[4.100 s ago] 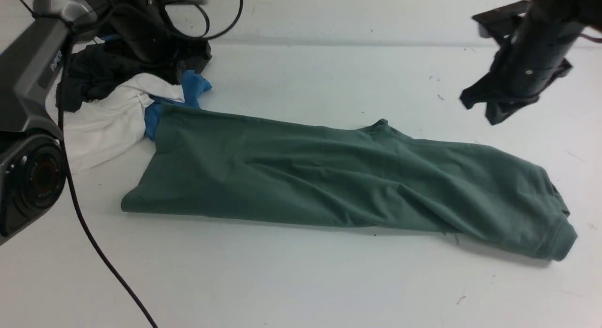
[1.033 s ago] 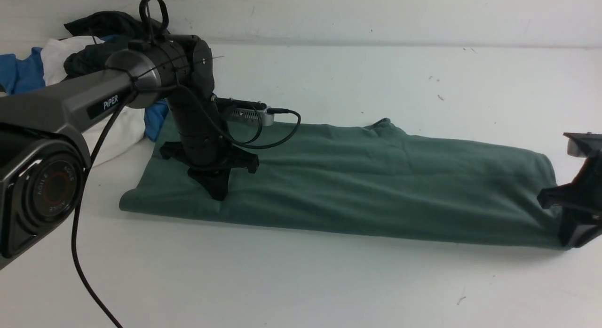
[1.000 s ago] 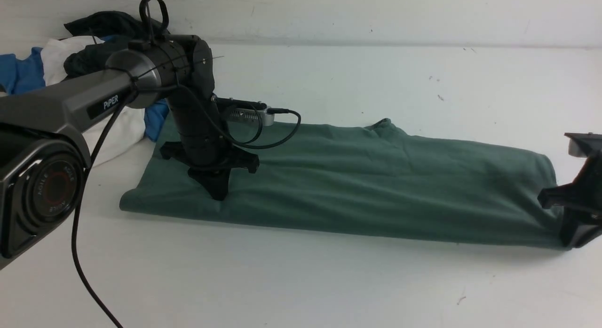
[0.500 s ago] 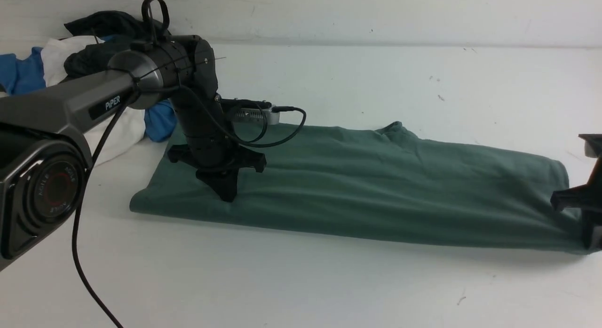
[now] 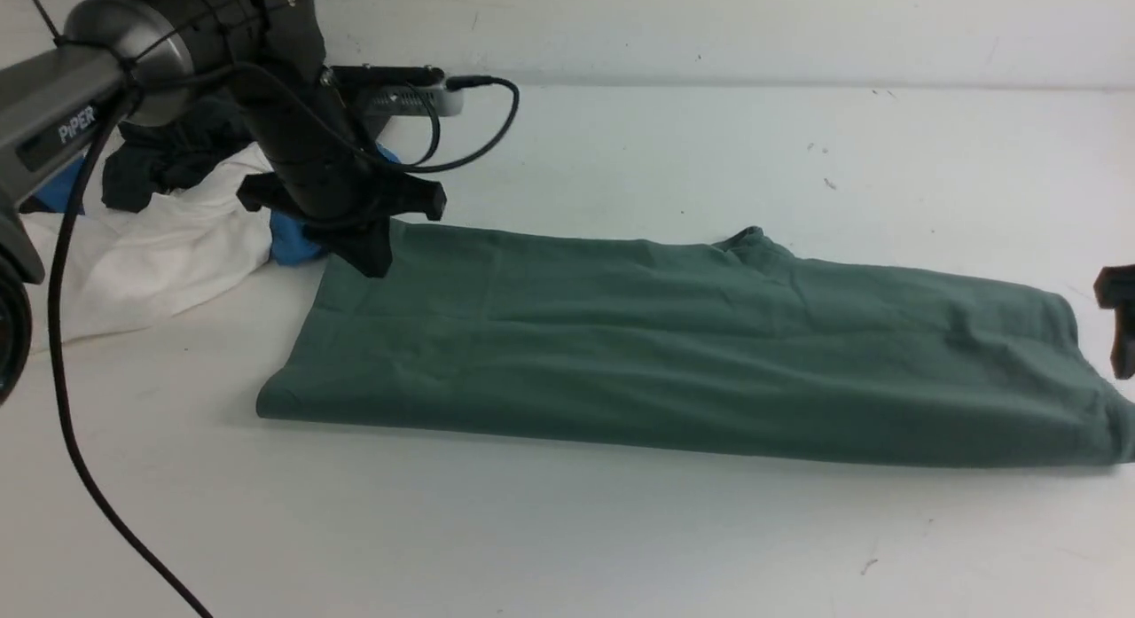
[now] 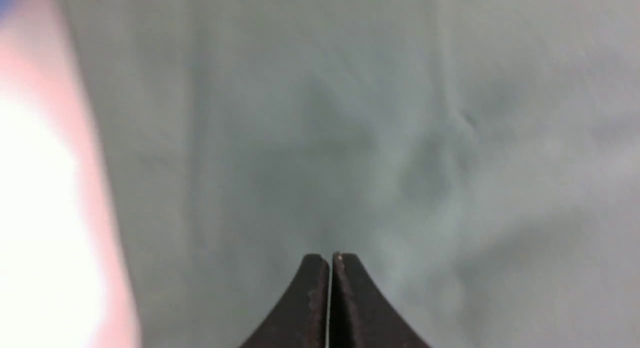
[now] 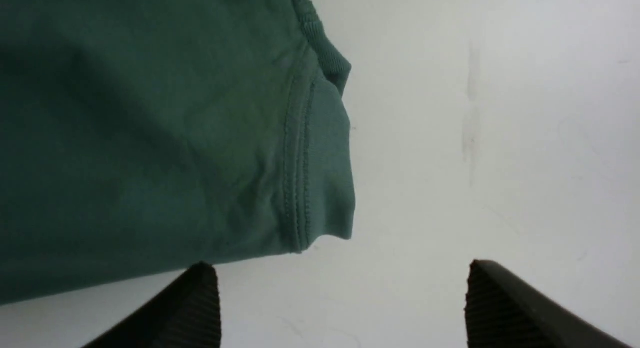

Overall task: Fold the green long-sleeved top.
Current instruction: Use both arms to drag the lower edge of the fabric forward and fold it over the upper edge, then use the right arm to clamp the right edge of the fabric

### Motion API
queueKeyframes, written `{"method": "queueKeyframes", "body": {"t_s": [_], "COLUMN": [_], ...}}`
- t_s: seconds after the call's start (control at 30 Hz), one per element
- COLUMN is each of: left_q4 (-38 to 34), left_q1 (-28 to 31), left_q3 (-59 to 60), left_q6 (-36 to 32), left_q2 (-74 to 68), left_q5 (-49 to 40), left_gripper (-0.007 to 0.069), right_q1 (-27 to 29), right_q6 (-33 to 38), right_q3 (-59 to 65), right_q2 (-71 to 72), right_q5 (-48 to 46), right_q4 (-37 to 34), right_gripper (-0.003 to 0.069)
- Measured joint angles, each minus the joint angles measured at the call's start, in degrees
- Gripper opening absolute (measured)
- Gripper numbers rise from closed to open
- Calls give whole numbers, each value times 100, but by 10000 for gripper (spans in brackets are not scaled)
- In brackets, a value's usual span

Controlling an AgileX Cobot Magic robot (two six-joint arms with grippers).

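Note:
The green long-sleeved top (image 5: 692, 352) lies flat on the white table as one long folded strip running left to right. My left gripper (image 5: 368, 262) hangs shut and empty just above the strip's far left corner. In the left wrist view its fingertips (image 6: 330, 259) press together over blurred green cloth (image 6: 400, 138). My right gripper (image 5: 1122, 334) shows only partly at the right edge, beside the strip's right end. In the right wrist view it (image 7: 342, 278) stands wide open over bare table, with the top's stitched hem (image 7: 300, 163) just beyond one finger (image 7: 200, 298).
A heap of other clothes lies at the back left: a white garment (image 5: 160, 254), a blue one (image 5: 288, 246) and a dark one (image 5: 168, 157). A black cable (image 5: 80, 458) hangs from the left arm down across the front left. The back wall (image 5: 709, 24) bounds the table.
The right gripper has opened and let go of the top's right end. The left gripper has lifted off the cloth and drawn back to the left. The top has slid a little to the right.

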State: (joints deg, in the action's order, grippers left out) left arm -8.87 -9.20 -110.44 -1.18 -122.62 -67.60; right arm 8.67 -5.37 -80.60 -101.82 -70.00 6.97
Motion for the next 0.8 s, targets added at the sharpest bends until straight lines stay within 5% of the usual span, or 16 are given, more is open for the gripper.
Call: {"method": "queueKeyframes", "body": {"t_s": [0.33, 0.8], "left_q4": [-19, 11], "left_q1": [103, 103], "left_q3": [-159, -166], "left_q6": [-24, -112], "left_q2": [-343, -343], "left_q5": [-230, -279], "left_gripper": [-4, -4], "right_q1": [0, 0], "right_q6": [99, -114], "right_q3": [-437, -797], "right_q2": [-303, -1761], "right_q5": [63, 376], "right_q4": [-737, -479], "right_gripper": [591, 591]}}
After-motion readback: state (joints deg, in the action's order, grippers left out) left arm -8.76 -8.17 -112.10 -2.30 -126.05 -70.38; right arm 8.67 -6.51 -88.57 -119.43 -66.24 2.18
